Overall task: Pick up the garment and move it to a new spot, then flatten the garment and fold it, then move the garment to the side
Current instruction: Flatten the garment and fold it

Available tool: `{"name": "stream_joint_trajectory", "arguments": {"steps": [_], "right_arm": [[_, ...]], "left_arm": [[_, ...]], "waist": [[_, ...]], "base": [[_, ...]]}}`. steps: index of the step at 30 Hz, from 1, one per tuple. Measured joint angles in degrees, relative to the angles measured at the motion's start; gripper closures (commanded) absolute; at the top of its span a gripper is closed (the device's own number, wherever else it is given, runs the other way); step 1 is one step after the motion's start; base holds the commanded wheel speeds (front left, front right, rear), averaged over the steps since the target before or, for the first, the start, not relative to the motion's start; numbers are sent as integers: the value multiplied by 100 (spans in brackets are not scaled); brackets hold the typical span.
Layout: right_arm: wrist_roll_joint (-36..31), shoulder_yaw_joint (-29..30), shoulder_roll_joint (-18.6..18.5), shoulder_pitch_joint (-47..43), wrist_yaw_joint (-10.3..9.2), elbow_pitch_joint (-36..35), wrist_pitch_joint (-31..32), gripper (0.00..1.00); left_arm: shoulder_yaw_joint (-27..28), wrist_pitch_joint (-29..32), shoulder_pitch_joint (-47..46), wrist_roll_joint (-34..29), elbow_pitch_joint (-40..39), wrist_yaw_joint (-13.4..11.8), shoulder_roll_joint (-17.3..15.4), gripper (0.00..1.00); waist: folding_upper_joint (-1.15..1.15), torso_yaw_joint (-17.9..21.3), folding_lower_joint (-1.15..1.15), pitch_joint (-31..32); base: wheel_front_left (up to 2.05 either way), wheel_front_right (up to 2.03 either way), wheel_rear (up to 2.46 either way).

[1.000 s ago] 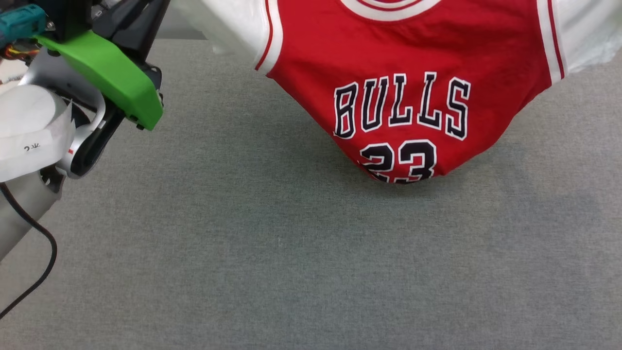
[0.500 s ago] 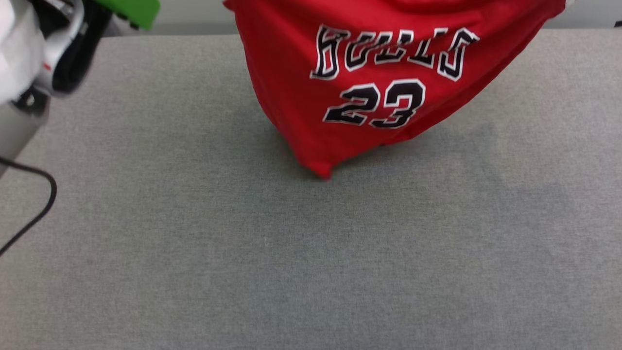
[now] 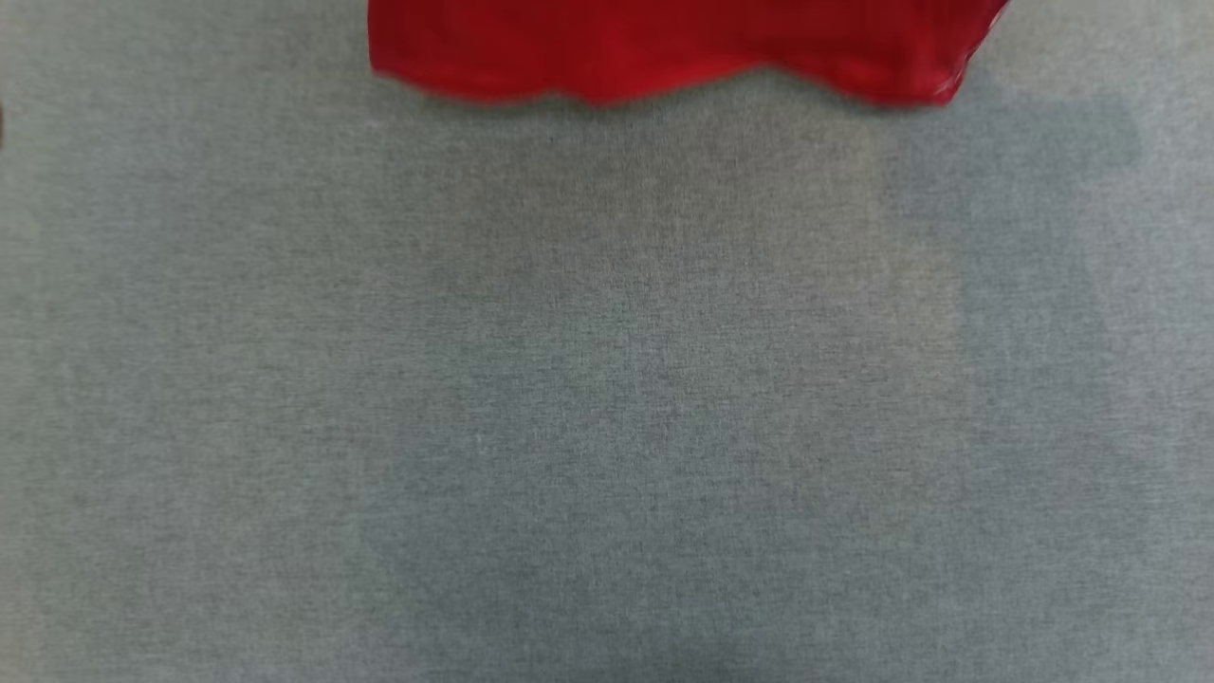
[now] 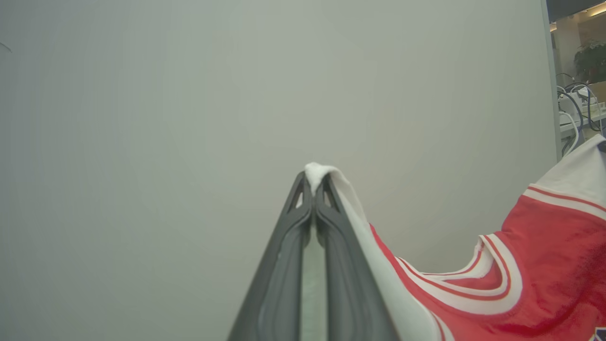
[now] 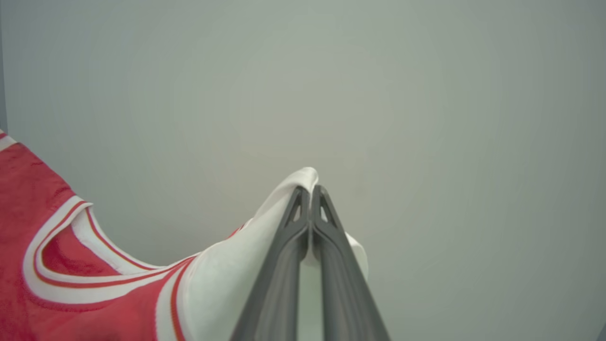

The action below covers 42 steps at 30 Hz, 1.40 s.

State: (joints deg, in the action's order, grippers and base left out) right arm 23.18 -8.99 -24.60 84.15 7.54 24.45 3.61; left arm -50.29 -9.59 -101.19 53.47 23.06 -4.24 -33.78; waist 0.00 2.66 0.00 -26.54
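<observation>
Head view: the garment's (image 3: 664, 47) red hem hangs blurred along the top edge, above the grey worktop (image 3: 607, 379); I cannot tell whether it brushes the surface.
Left wrist view: my left pincer (image 4: 313, 182) is pressed together on a fold of white sleeve at its tips; the red body and striped neck trim sag away to that view's right.
Right wrist view: my right pincer (image 5: 310, 189) is clamped on the other white sleeve; the cloth drapes off to that view's left.
Done: the pick-up, I judge, since the shirt is raised and spread between my two arms.
To do: setting it down at a new spot, flattening, folding, moving it aside.
Garment against pincers: pinched at both tips, it hangs between and below them.
</observation>
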Motion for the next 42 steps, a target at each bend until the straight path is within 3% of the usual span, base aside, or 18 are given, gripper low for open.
{"name": "stream_joint_trajectory", "arguments": {"steps": [10, 20, 28, 34, 39, 40, 42], "right_arm": [[-730, -240, 290, 2118, 0, 1650, -1158, 100], [-675, -595, 708, 2454, 0, 2628, -1626, 100], [-339, -711, 954, 1455, 0, 2876, -1801, 100], [-212, -514, 1003, 422, 0, 2282, -1817, 100], [-78, -485, 1013, -680, 0, 1903, -1828, 100], [-48, -471, 1016, -1293, 0, 1644, -1833, 100], [-9, -464, 1029, -1712, 0, 1500, -1834, 100]], "left_arm": [[137, -197, -1259, -552, 411, 45, 124, 100], [275, -334, -970, -375, 577, 51, 30, 100], [716, -501, 256, -55, 573, 88, 7, 100], [1469, -506, 1474, -196, 247, 43, -71, 100], [1845, -506, 2630, -499, 170, 51, 305, 100], [2280, -506, 3362, -620, -11, 94, 553, 100], [2549, -506, 3860, -781, -129, 107, 678, 100]], "waist": [[0, 186, 1, -756], [0, 172, 0, -1186], [0, 111, 0, -1220], [0, 116, 0, -960], [0, 65, 0, -617], [0, 24, 0, -393], [0, -3, -1, -245]], "base": [[0, 0, 0], [0, 0, 0], [0, 0, 0], [0, 0, 0], [0, 0, 0], [0, 0, 0], [0, 0, 0]]}}
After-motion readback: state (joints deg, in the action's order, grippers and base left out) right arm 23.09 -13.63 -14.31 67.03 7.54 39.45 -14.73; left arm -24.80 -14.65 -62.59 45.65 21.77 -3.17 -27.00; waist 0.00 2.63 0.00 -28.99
